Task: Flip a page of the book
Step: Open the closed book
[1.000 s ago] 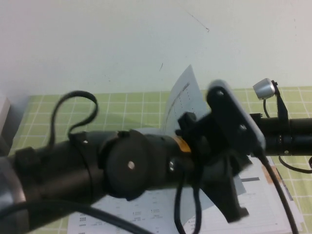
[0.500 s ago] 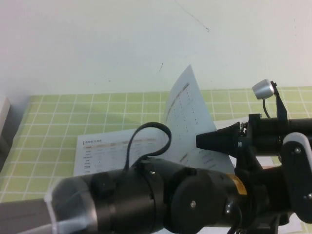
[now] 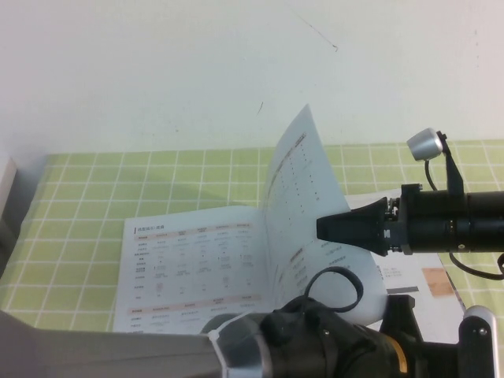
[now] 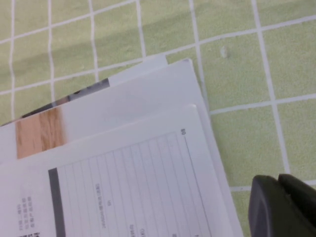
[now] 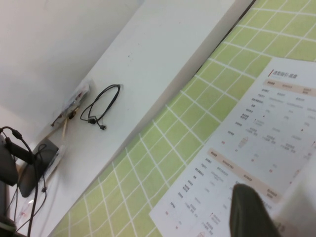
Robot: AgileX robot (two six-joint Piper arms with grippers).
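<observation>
The book [image 3: 189, 260] lies open on the green grid mat [image 3: 94, 189]. Its left side shows small tables with pale pink header bars, also seen in the right wrist view [image 5: 256, 143]. The page [image 3: 303, 197] stands nearly upright over the spine. My right gripper [image 3: 323, 227] reaches in from the right and rests partly open against the page. In the right wrist view one dark finger [image 5: 252, 212] lies against the white leaf [image 5: 301, 202]. My left gripper [image 4: 284, 210] is shut and empty. It hovers over the mat just off the outer corner of the book's right-hand leaves [image 4: 148, 163].
My left arm [image 3: 315, 346] fills the bottom of the high view and hides the book's near edge. A grey box [image 3: 6, 189] sits at the mat's left edge. A white surface with a looped black cable [image 5: 101, 106] lies beyond the mat.
My left arm has dropped back toward the bottom of the high view, uncovering the open book. The page stays held upright by my right gripper.
</observation>
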